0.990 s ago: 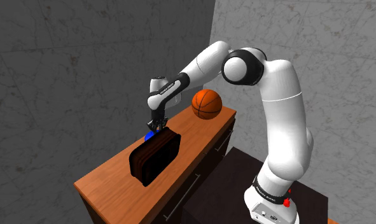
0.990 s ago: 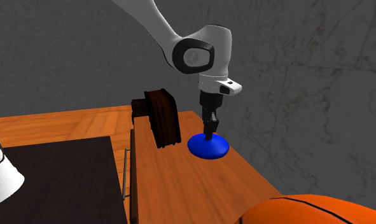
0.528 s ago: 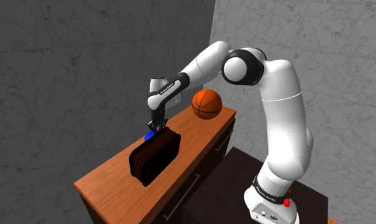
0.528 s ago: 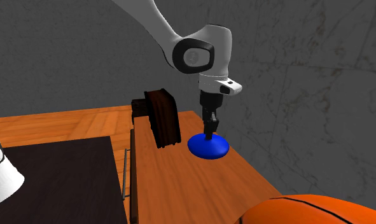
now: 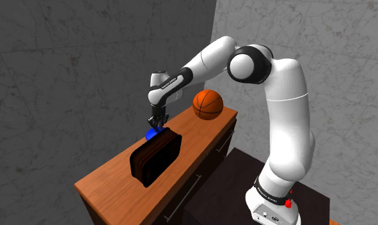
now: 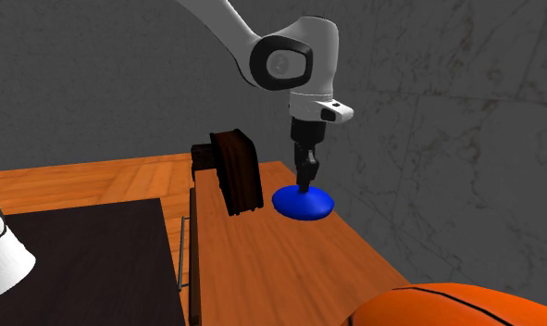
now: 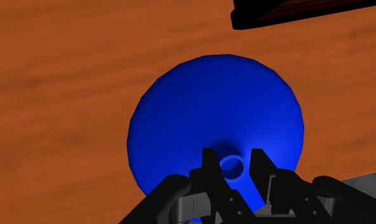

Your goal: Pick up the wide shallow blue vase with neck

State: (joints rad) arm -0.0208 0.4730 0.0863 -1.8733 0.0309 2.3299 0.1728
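The all-black two-finger gripper (image 7: 232, 154) is seen clenched on the short neck of the wide, shallow blue vase (image 7: 212, 108). A finger (image 7: 210, 167) is pressed against each side of the neck, and its round opening is shown between them. The vase's low, domed body is spread out below the gripper, over the orange-brown wooden cabinet top (image 7: 65, 76).

In the second exterior view the gripper (image 6: 306, 181) is pointed straight down onto the vase (image 6: 304, 206), which is placed toward the edge of the top (image 6: 262, 269) at that view's right. Whether the vase rests on the wood or is just clear of it cannot be told.

Just beside the vase, a dark brown case with black edging (image 6: 239, 171) is stood upright on its edge. In the shoulder view most of the vase (image 5: 151, 135) is hidden behind this case (image 5: 155, 158). Farther along the top, well apart from both, an orange basketball (image 5: 207, 104) is set. A grey marbled wall (image 5: 66, 64) is seen behind everything.
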